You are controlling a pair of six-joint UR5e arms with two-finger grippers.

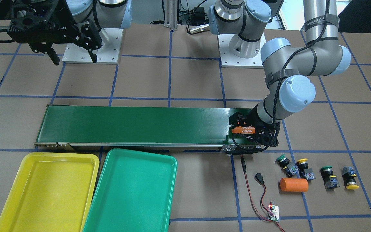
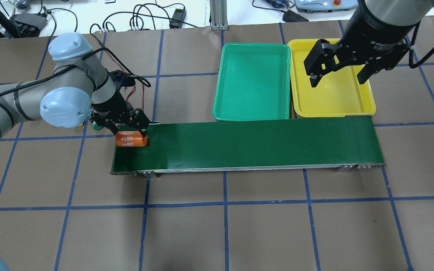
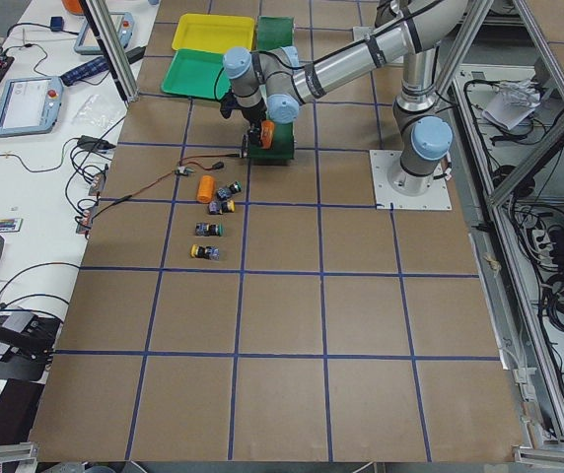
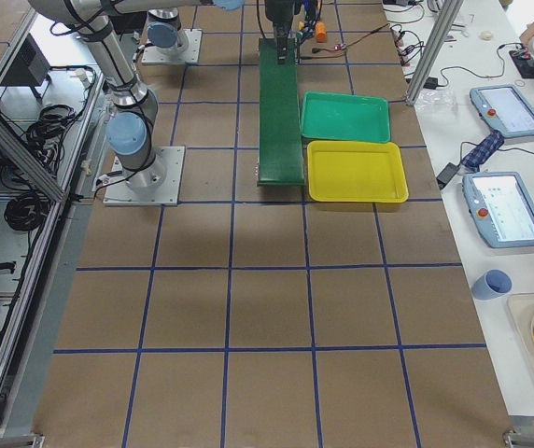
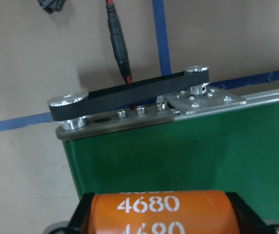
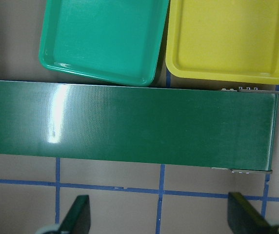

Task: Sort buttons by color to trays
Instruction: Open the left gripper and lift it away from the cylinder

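Orange cylinder [image 2: 130,140] sits in open left pincer [image 2: 130,133] at belt [image 2: 258,145] edge; right pincer [image 2: 337,82] spread high above table [image 2: 262,233].

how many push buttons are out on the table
4, in a loose row on the table off the belt's end: green button, yellow button beside the loose orange cylinder, second green button, second yellow button outermost. None seems hidden.
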